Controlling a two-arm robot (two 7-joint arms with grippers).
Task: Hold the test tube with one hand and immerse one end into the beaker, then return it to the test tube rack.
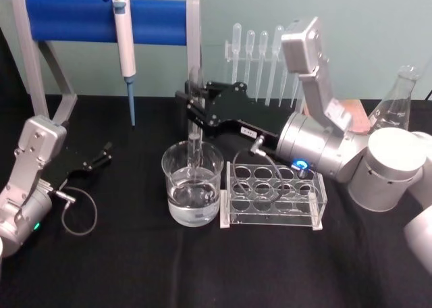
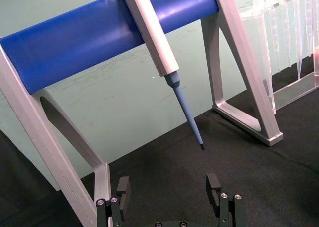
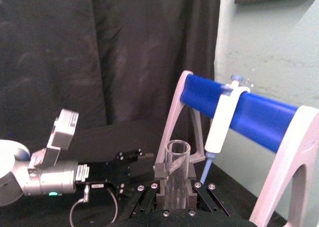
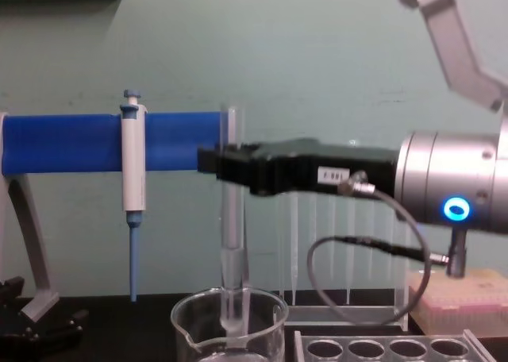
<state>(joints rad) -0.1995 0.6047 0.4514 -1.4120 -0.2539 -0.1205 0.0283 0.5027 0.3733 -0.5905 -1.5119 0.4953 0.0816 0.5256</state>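
Test tube stands clamped between right fingers, tip in beaker.

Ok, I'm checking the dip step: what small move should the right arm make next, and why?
Probably ease straight down a little. The right tool grips the test tube upright, its round end inside the beaker but seemingly just above the water; the left tool idles open at the left.
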